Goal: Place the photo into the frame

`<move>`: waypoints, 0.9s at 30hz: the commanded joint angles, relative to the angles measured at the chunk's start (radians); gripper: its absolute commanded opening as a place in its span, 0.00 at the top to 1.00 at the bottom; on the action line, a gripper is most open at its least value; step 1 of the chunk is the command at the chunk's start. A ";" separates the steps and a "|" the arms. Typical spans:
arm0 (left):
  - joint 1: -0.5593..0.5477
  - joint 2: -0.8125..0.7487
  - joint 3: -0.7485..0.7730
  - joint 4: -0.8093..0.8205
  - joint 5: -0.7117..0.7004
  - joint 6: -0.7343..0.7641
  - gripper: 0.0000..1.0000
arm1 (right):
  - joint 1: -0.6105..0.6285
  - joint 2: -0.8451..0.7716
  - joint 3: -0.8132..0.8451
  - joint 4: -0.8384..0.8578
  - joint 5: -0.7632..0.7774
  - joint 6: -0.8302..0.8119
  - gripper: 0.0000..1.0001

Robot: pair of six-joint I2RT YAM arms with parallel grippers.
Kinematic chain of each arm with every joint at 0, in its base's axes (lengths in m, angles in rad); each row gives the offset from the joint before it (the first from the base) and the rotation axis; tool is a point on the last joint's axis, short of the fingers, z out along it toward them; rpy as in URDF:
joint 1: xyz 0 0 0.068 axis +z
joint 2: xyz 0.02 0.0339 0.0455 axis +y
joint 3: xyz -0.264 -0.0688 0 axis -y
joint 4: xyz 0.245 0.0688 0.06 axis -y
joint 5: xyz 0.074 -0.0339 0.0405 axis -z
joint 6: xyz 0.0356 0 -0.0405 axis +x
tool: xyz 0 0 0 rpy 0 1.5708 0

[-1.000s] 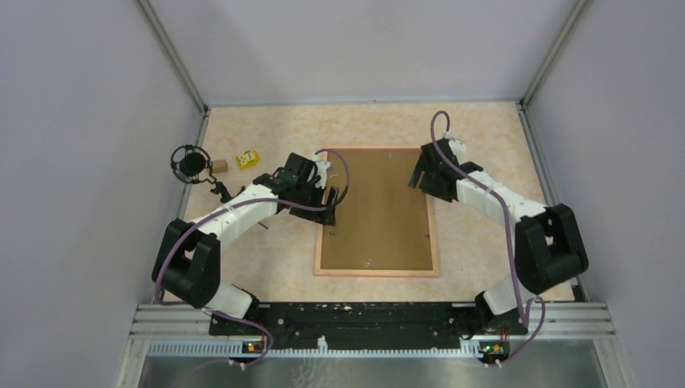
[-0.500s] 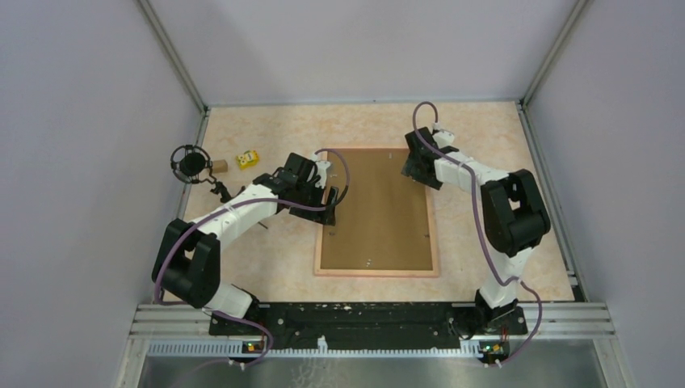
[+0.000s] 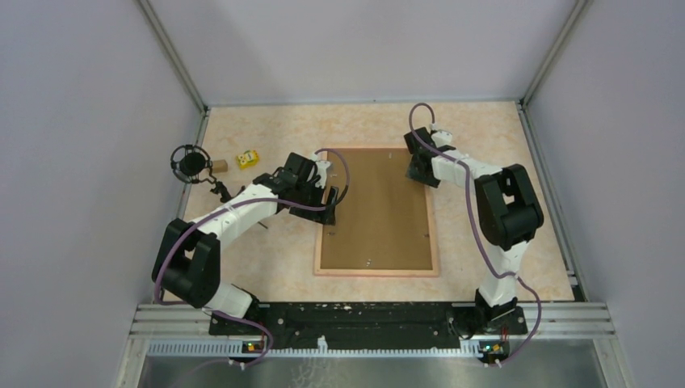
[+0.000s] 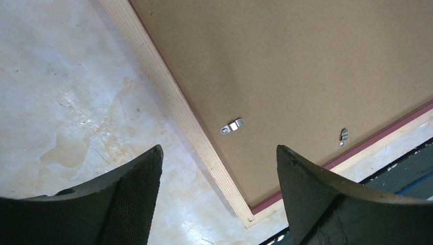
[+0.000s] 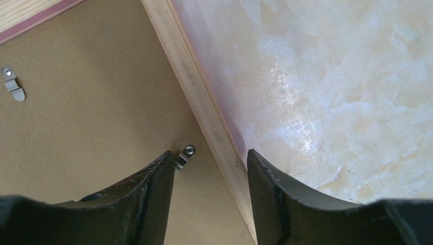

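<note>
The left arm (image 3: 242, 202) and right arm (image 3: 462, 167) are showing white links with black joints. Purple cables (image 3: 410, 120) are trailing behind the black-fingered left claw (image 4: 219, 148) and right claw (image 5: 209, 152).

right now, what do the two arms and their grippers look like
The left arm and right arm are white shells with bulky black joints, each with a looping purple cable. The left gripper and right gripper each have two broad, curved black fingers.
</note>
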 commanded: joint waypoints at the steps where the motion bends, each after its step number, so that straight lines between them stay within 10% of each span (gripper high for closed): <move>1: -0.001 -0.005 0.019 0.025 0.005 0.009 0.15 | -0.008 -0.002 -0.021 0.029 -0.032 -0.013 0.51; 20: -0.002 0.004 0.018 0.025 -0.002 0.009 0.15 | -0.030 0.008 -0.049 0.093 -0.125 -0.201 0.92; 27: -0.002 -0.006 0.013 0.027 -0.011 0.008 0.15 | -0.031 -0.078 -0.031 0.044 -0.171 -0.237 0.73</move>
